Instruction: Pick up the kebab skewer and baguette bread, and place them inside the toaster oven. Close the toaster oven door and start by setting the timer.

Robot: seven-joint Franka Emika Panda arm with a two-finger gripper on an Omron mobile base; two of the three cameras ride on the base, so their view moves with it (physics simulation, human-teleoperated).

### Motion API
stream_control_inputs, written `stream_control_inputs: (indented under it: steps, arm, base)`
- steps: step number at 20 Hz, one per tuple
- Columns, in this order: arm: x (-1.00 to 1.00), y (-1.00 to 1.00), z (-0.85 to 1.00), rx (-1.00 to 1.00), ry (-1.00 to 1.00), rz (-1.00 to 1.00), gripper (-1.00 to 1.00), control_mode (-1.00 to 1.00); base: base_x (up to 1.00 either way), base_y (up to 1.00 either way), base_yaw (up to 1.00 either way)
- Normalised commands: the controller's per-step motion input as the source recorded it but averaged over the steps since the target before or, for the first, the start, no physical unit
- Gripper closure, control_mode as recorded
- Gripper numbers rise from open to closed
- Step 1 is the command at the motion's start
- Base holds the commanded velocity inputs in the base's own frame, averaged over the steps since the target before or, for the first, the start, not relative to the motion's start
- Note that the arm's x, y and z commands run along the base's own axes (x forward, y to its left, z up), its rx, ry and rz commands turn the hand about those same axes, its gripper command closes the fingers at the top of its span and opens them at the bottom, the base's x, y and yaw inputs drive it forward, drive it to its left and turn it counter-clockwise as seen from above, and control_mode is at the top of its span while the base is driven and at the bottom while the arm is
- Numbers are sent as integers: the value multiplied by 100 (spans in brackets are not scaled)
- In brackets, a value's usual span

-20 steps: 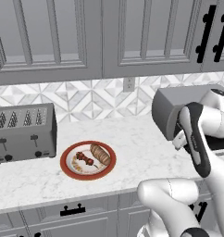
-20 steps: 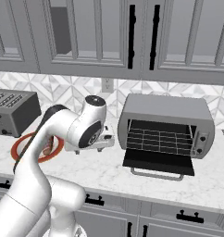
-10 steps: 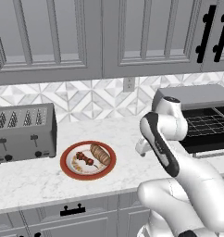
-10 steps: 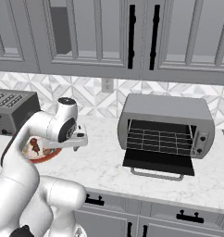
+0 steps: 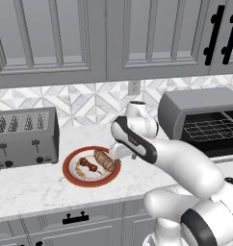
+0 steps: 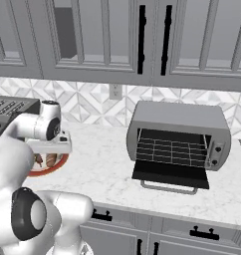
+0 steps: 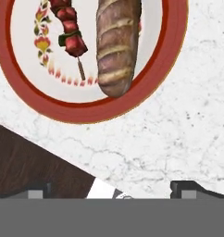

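Plate (image 5: pixel 70 169): baguette bread (image 5: pixel 104 160) beside kebab skewer (image 5: pixel 88 165)

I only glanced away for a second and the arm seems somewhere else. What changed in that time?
The arm swung across the counter, from in front of the toaster oven over to the plate, so its open, empty claw now hangs by the plate's edge. Nothing was taken hold of. The kebab skewer and baguette bread lie on the plate as before, and the toaster oven door stays open.

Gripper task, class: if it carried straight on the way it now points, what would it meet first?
Probably the bare marble counter just short of the red-rimmed plate; the gripper is open, baguette bread slightly beyond. Depth is uncertain.
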Motion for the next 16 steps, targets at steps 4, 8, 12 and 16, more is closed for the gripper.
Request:
stream_control_inputs:
  steps: [4,8,12,16]
  arm:
    - [5,20,-30,-9,1,-2,-100,-100]
    - [23,17,-49,-11,-3,0,-100,-100]
    - [29,13,-28,-4,0,0,-100,-100]
    - [40,18,-16,0,0,0,-100,-100]
  base:
    - [0,0,0]
    - [0,0,0]
    - [0,0,0]
    - [0,0,0]
